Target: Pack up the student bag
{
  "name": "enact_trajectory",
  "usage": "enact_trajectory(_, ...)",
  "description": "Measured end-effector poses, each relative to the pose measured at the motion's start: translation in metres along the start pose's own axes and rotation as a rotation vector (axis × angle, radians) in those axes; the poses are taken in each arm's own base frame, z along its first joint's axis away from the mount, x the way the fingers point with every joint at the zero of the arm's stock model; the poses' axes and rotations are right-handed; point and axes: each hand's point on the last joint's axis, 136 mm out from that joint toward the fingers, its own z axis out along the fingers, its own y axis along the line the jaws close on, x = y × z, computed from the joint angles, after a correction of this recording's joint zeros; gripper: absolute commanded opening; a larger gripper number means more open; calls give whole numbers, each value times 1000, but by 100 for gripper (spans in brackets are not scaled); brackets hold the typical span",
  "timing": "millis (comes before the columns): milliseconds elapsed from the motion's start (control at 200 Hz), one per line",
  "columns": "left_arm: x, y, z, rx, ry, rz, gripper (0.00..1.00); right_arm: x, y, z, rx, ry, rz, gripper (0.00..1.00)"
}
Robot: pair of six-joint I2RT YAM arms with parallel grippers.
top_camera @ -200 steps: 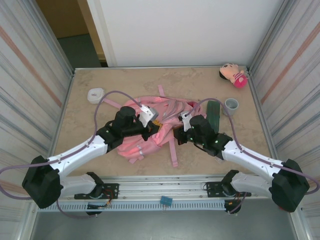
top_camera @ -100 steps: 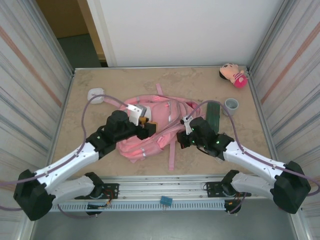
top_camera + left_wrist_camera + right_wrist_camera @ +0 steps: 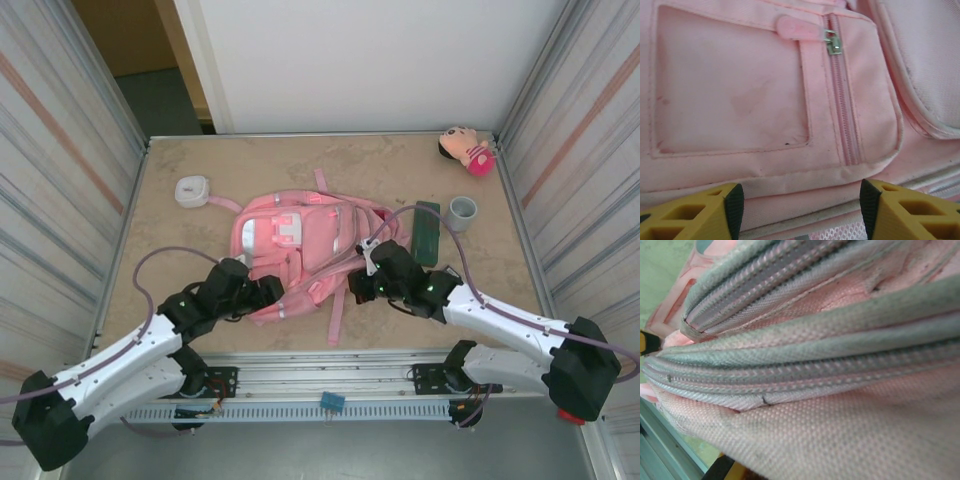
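The student bag (image 3: 295,245) is a large pink backpack lying front-up in the middle of the table, its straps trailing toward the near edge. My left gripper (image 3: 270,292) sits at the bag's near-left edge. In the left wrist view it (image 3: 800,210) is open, and the bag's seam and zipped front pocket (image 3: 730,95) lie just ahead of the yellow fingers (image 3: 690,215). My right gripper (image 3: 358,285) is at the bag's near-right edge. There the bag's woven fabric and zip tracks (image 3: 805,370) drape right over the jaws, and it looks shut on that edge.
A pink plush doll (image 3: 465,150) lies in the far right corner. A grey cup (image 3: 462,210) and a dark green flat item (image 3: 427,232) sit right of the bag. A white round object (image 3: 190,190) lies at the far left. Metal walls flank the table.
My left gripper has let go of the bag's top and drawn back toward the near left. The bag has dropped flat, front up. My right gripper slid slightly nearer with the bag's edge.
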Motion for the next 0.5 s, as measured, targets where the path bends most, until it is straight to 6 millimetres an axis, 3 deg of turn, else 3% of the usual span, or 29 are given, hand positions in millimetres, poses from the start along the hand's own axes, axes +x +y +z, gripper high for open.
enact_trajectory(190,-17,13,18,-49,-46,-54,66,13,10,5,3,33,15,0)
enact_trajectory(316,-51,22,35,-86,-101,-91,66,23,19,12,1,68,28,0)
enact_trajectory(496,-107,12,51,-84,-153,-90,67,18,30,27,2,73,81,0)
